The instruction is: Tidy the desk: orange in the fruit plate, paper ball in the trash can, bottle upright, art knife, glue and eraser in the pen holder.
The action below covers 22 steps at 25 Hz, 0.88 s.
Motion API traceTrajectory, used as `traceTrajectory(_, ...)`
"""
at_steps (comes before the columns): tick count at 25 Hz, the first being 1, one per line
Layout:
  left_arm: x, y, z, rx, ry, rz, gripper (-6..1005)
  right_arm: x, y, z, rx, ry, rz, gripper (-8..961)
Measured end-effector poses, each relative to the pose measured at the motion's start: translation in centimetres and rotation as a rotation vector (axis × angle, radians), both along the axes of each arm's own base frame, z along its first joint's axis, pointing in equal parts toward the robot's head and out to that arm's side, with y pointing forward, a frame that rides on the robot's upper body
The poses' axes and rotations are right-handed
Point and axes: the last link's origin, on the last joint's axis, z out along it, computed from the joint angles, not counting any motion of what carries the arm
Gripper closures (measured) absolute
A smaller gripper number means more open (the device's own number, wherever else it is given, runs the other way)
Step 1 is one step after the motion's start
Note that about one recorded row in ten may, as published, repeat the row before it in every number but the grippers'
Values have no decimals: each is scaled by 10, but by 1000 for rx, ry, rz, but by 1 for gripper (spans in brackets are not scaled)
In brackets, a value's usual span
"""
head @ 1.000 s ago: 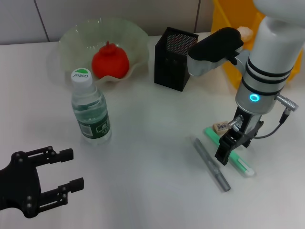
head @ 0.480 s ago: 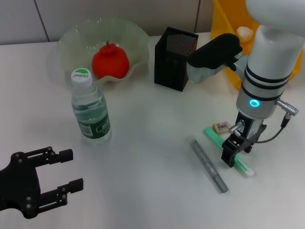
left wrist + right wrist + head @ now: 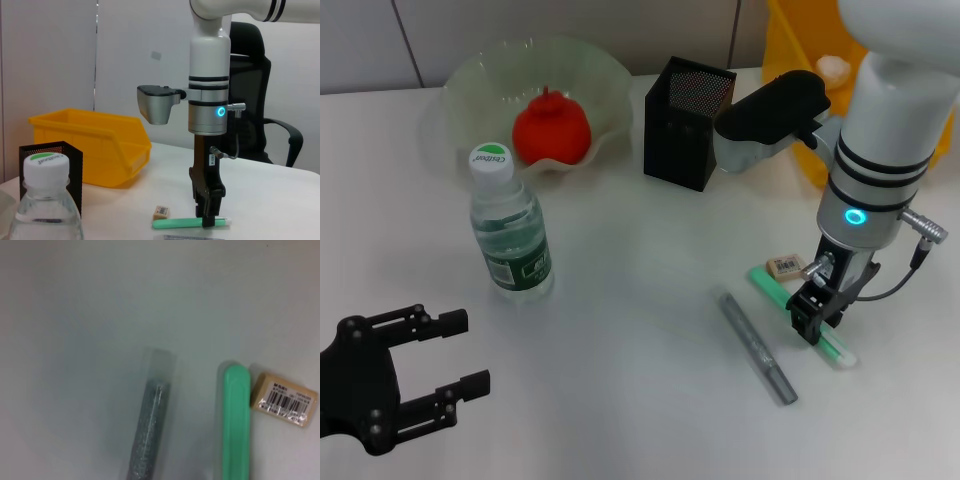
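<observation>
My right gripper [image 3: 820, 322] is closing low over a green stick-shaped tool [image 3: 802, 317], one finger on each side of it. It also shows in the left wrist view [image 3: 209, 219]. The eraser [image 3: 785, 267] lies just beyond the green tool [image 3: 235, 425]. A grey pen-shaped tube [image 3: 758, 346] lies beside them. The orange [image 3: 551, 128] sits in the fruit plate [image 3: 460, 90]. The bottle [image 3: 510, 228] stands upright. The pen holder [image 3: 688, 122] stands at the back. My left gripper [image 3: 448, 362] is open and empty at the front left.
The yellow trash can [image 3: 788, 45] stands at the back right, with a pale paper ball [image 3: 834, 68] inside. The right arm's wrist camera housing [image 3: 770, 112] hangs between the pen holder and the bin. White table [image 3: 640, 260] lies between bottle and tools.
My right gripper has partly closed over the green tool. My left gripper has stayed still.
</observation>
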Motion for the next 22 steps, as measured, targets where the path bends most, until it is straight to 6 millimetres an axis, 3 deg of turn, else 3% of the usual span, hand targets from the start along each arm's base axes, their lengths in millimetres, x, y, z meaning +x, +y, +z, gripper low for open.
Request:
traceTrajectory(1, 0, 0, 0, 0, 0, -2, 406, 0, 0, 0, 0, 0, -1, 648)
traceTrajectory(22, 1, 3, 2, 9, -1, -4, 417, 4, -2, -1, -10, -7, 4, 740)
